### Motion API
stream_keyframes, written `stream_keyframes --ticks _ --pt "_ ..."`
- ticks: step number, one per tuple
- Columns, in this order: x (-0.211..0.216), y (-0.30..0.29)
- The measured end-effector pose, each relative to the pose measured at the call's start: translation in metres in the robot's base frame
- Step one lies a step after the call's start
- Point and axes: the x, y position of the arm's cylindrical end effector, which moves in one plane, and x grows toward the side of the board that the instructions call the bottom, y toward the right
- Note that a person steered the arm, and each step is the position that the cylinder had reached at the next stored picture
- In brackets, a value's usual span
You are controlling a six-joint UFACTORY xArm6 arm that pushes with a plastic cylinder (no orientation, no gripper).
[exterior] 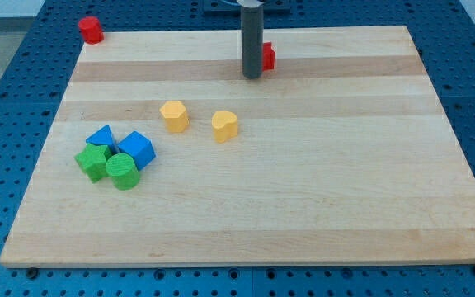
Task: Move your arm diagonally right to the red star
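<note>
Claw state: none fitted, so open or closed cannot be told; only my tip [252, 77], the dark rod's end.
Red star: small red plastic block [268, 56] just beside my tip on the view's right, mostly hidden (shape unclear).
Risk: further push could slide it off the wooden board [320, 190], whose top edge lies close beyond my tip.
Open room: wide toward the view's bottom and right; two yellow blocks [174, 115] [225, 125] sit below-left.
</note>
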Motion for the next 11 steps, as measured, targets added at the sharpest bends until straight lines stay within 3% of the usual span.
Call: stream_keyframes --ticks 2,7,11 --pt "0.032 0.045" --pt "-0.053 0.041" --pt "-0.01 0.06"
